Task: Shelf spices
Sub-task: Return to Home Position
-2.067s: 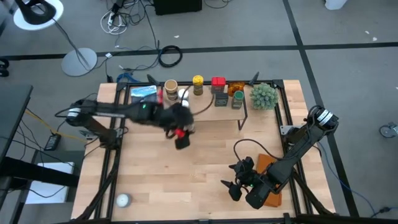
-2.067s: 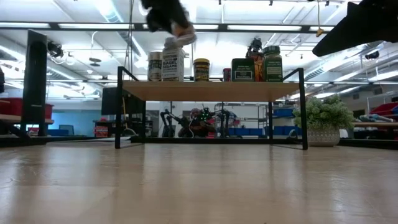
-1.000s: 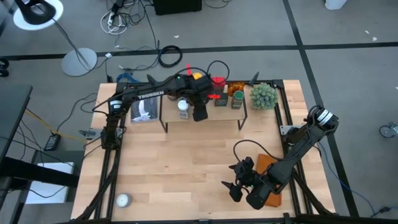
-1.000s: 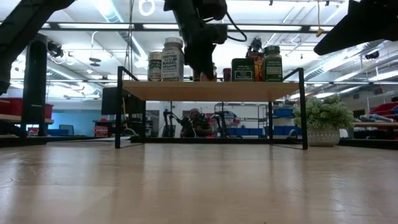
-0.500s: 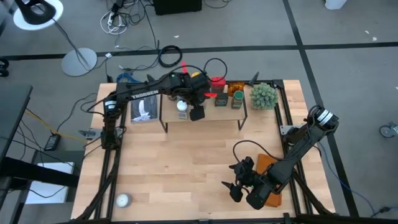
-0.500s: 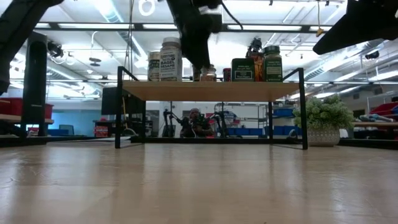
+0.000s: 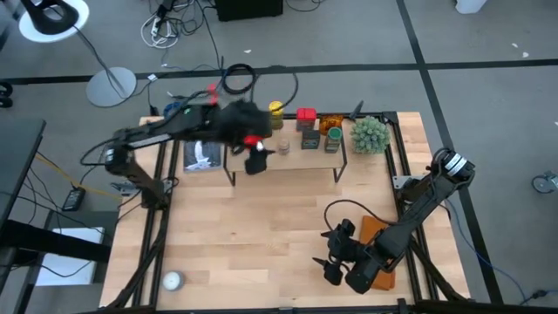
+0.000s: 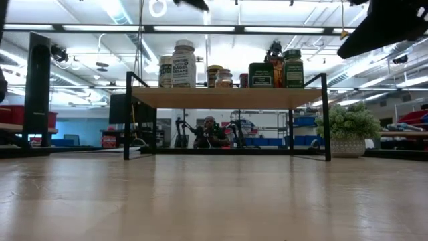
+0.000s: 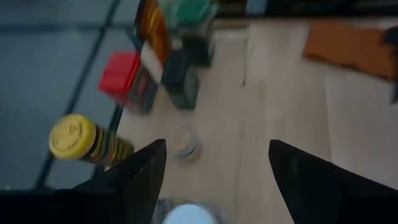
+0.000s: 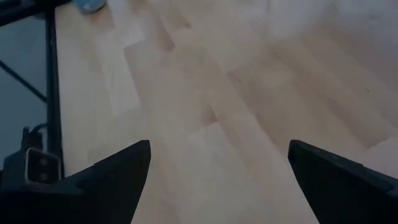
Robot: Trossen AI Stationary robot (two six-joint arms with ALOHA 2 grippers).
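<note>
Several spices (image 8: pixel 184 64) stand upright along the shelf (image 8: pixel 227 97). Left tool (image 9: pixel 216 145) hovers spread, empty, above them; right tool (image 10: pixel 219 146) waits spread.

The dark left arm stretches from the left edge of the light-wood desk (image 7: pixel 261 227) toward its far middle. The left gripper (image 7: pixel 255 160) is raised high with its fingers (image 9: pixel 140 177) spread wide. The right arm sits folded at the near right, and the right gripper (image 7: pixel 336 259) is low with its fingers likewise apart.

plant (image 7: pixel 369 133): table (image 7: pixel 261 227) far-right corner | pale ball (image 7: pixel 173 281): near-left corner | orange cloth (image 7: pixel 371 228): near-right side
</note>
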